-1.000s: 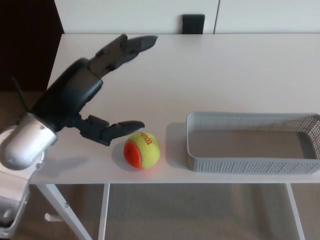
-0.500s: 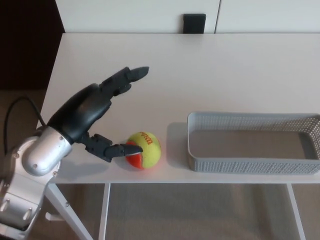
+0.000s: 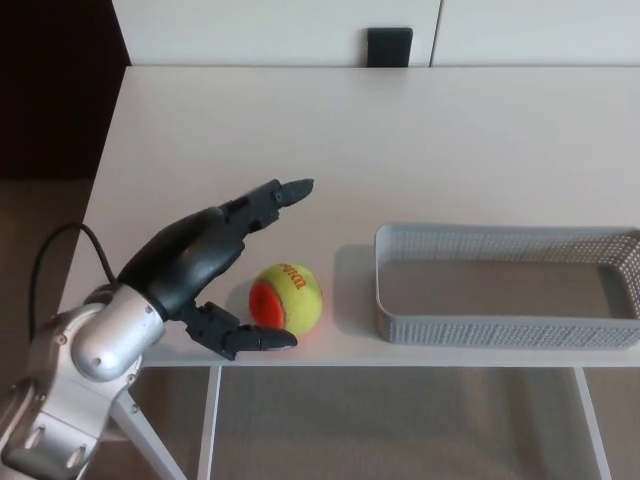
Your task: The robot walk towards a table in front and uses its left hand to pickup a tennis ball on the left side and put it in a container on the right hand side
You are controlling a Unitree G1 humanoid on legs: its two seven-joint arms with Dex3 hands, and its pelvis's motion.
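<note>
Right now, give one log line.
yellow-and-orange tennis ball: on white table | left robot hand: open, straddling ball | grey mesh basket: empty | right robot hand: unseen

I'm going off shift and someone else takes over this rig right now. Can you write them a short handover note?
Left robot hand: open, set around the tennis ball, thumb at its near side, fingers stretched past its far side; no grasp yet.
Right robot hand: not in view.
Tennis ball sits on the table near the front edge, left of the container, which is empty.
Done: robot at table, hand at ball.
Left: close, lift, carry right, release in container.
</note>
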